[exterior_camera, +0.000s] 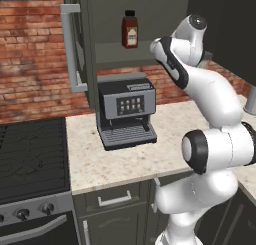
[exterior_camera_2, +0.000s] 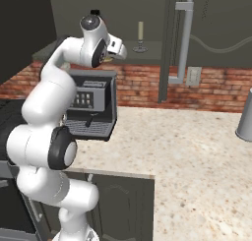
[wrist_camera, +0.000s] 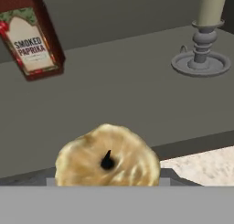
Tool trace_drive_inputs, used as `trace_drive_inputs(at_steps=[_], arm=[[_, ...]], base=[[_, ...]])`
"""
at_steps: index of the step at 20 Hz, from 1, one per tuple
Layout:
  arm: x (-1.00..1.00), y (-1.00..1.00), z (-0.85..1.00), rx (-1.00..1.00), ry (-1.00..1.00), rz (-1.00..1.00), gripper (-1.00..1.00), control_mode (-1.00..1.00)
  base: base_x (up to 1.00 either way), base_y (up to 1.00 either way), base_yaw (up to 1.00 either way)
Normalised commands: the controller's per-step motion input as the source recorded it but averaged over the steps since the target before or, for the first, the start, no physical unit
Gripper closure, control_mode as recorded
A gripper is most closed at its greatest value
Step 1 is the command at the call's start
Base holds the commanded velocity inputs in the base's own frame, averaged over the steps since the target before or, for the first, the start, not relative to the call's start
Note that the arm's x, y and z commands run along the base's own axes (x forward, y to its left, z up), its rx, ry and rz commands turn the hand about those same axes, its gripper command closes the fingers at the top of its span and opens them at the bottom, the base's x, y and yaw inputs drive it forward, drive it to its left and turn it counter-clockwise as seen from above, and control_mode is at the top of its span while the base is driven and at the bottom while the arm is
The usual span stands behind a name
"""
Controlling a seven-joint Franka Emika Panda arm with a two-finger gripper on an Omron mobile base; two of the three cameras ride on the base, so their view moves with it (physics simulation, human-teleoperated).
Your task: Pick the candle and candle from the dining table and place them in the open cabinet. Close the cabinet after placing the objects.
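At the cabinet shelf edge, gripper half open, clamped on squat tan candle, stick candle standing beyond, paprika jar alongside.

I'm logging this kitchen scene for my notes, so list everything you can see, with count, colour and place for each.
Squat candle: one, yellowish-tan with a dark wick, close in front of the hand camera at the shelf's front edge.
Stick candle: one, pale beige, upright on a grey holder on the cabinet shelf.
Smoked paprika bottle: one, red-brown with a black cap, on the same shelf.
Cabinet: one, dark grey, door open, silver bar handle.
Coffee machine: one, grey and black, on the counter below the cabinet.
Counter: one, beige speckled stone.
Stove: one, black, left of the counter.
Grey cylinder: one, at the counter's right edge.
Brick wall: red.
Robot arm: one, white, reaching up to the shelf.
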Motion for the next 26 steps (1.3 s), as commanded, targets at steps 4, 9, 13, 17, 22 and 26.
trace_drive_inputs(at_steps=[4,9,13,17,22,26], arm=[[0.56,0.0,-0.01,0.03,0.0,0.0,1.0,-1.0],[0.39,0.0,0.0,0.0,0.0,0.0,1.0,-1.0],[0.44,0.0,0.0,0.0,0.0,0.0,1.0,-1.0],[0.38,0.0,-0.04,0.0,0.0,0.0,1.0,-1.0],[0.39,0.0,-0.13,0.0,0.0,0.0,1.0,-1.0],[0.29,0.0,-0.22,0.0,0.0,0.0,1.0,-1.0]], base=[[0.0,0.0,0.0],[0.0,0.0,0.0],[0.0,0.0,0.0],[0.0,0.0,0.0],[0.0,0.0,0.0],[0.0,0.0,0.0]])
